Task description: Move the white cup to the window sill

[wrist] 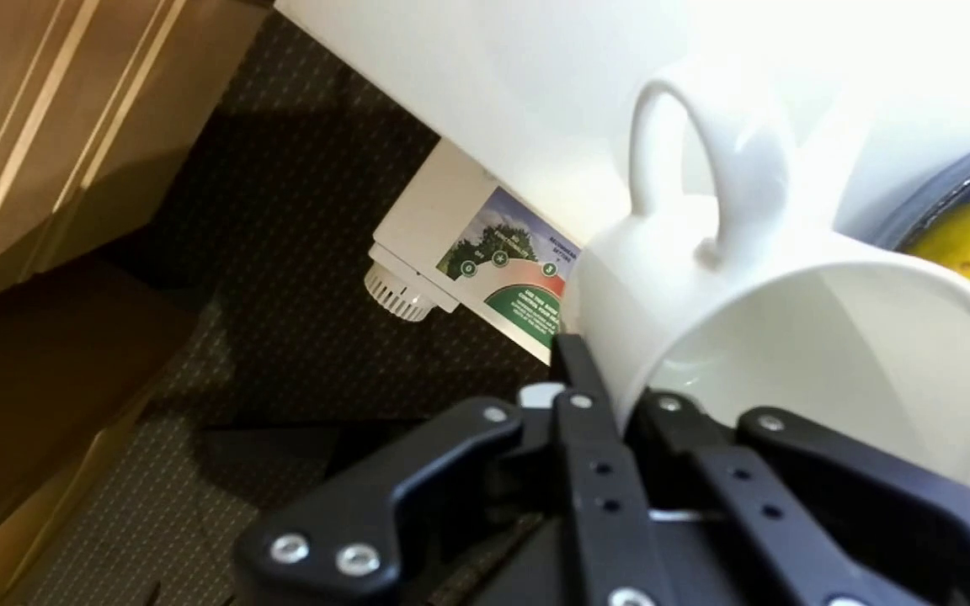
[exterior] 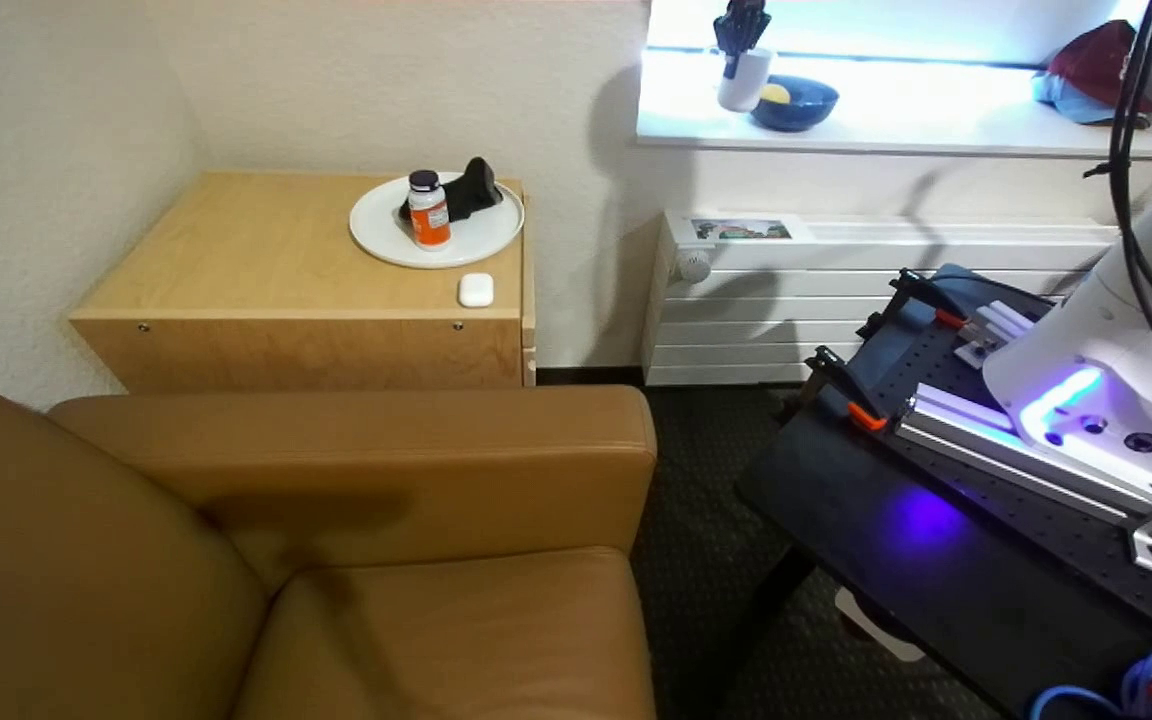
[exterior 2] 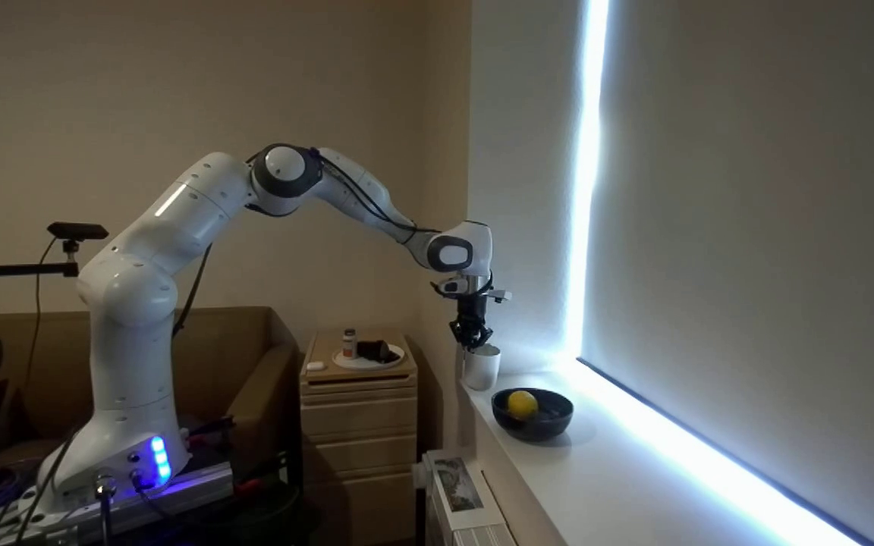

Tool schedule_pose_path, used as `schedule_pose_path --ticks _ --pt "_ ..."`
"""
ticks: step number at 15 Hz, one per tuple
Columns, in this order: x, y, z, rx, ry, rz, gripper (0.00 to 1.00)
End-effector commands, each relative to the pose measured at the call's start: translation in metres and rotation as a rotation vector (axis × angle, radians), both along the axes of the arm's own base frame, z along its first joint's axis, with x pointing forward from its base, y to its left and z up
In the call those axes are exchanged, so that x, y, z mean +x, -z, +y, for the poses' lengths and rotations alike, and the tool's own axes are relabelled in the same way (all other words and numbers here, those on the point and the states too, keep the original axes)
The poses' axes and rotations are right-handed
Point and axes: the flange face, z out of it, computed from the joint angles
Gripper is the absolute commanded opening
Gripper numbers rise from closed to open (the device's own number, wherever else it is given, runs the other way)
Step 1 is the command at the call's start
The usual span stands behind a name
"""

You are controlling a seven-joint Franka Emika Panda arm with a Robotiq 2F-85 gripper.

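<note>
- Wrist view: gripper (wrist: 618,383) in from 6 o'clock, its fingers clamped on the wall of the white cup (wrist: 788,337), one inside, one outside.
- Cup place: over the window sill (exterior: 936,108), near its 9 o'clock end in an exterior view; dark blue bowl (exterior: 801,118) just beside, at 4 o'clock.
- Tilt: mouth leans slightly toward 1 o'clock in both exterior views. Base touching the sill or just above? Can't tell, glare.
- Step, my call: set-down, nearly done, release not yet made.
- Next move should be: settle base flat, part the fingers, back off straight toward 12 o'clock in the exterior views; inner finger could snag the rim, sideways drift could bump the bowl.
- Materials: cup glossy, ceramic-looking, plain cylinder; looped handle (wrist: 759,168) at 11 o'clock in the wrist view.
- Bowl round, smooth; yellow fruit (exterior 2: 522,404) in it.
- Sill flat, smooth, washed out by light. Radiator (exterior: 766,335) below at 6 o'clock: white, ribbed.
</note>
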Motion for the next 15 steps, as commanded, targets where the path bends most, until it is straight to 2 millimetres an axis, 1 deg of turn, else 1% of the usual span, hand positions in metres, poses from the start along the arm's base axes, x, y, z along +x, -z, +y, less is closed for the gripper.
schedule_pose_path --ticks 1,5,7,9,12,15 --pt "0.005 0.012 -0.009 0.053 0.067 -0.012 0.01" --pt "0.004 0.027 -0.034 0.105 0.180 -0.051 0.01" --pt "0.005 0.033 -0.040 0.104 0.207 -0.064 0.01" --pt "0.008 0.037 -0.039 0.100 0.224 -0.079 0.01" --pt "0.017 0.042 -0.030 0.072 0.214 -0.087 0.01" --pt "0.029 0.038 -0.021 0.002 0.173 -0.089 0.01"
